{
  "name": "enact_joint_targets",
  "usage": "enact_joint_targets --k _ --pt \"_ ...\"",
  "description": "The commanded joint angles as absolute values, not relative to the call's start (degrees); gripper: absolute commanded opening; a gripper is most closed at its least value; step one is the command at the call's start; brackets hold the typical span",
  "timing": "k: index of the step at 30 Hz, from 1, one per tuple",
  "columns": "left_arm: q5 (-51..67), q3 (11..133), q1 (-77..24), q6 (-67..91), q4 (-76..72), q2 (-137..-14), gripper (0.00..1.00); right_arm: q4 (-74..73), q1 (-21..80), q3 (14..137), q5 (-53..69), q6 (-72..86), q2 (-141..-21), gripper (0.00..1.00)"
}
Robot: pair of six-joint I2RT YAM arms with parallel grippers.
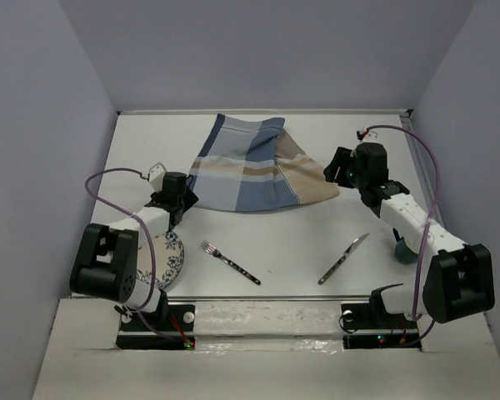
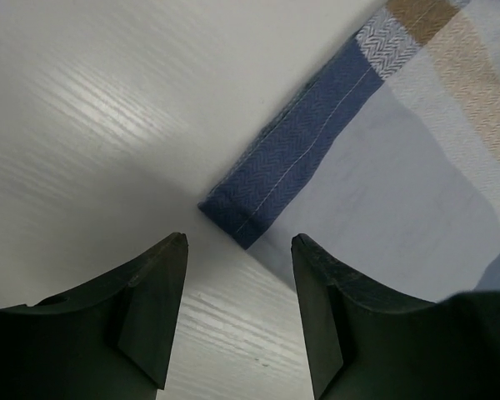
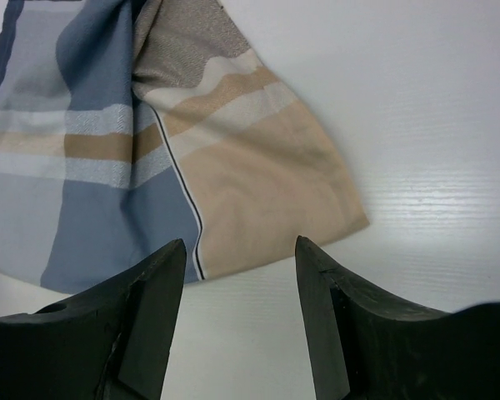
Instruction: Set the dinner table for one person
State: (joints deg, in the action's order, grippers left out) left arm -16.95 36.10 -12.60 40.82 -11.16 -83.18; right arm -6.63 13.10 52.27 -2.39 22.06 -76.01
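The white dinner table (image 1: 283, 242) carries a blue-and-tan plaid cloth (image 1: 250, 167), lying rumpled at the back middle. My left gripper (image 1: 186, 198) is open and empty, just short of the cloth's blue left corner (image 2: 242, 217). My right gripper (image 1: 337, 170) is open and empty, just short of the cloth's tan right corner (image 3: 333, 208). A fork (image 1: 230, 262) and a knife (image 1: 343, 259) lie at the front middle. A blue-patterned plate (image 1: 170, 260) sits at the front left, partly under my left arm.
A dark teal cup-like object (image 1: 402, 248) stands at the right, mostly hidden behind my right arm. Grey walls close in the table at the left, back and right. A metal rail (image 1: 267, 307) runs along the near edge between the arm bases.
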Motion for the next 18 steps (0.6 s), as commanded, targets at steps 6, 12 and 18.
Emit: enact_joint_targets --k 6,12,18 --pt "-20.21 40.69 -13.45 42.71 -7.12 -89.38 0.57 -4.92 13.27 49.40 3.25 22.41 -72.34 0.61" --pt "-22.85 43.42 -13.45 42.98 -6.15 -93.16 0.39 -3.96 13.27 48.25 4.57 22.85 -71.28 0.61" --pt "-24.34 45.26 -13.45 42.54 -6.15 -95.18 0.30 -3.69 13.27 47.99 4.57 22.94 -71.19 0.61"
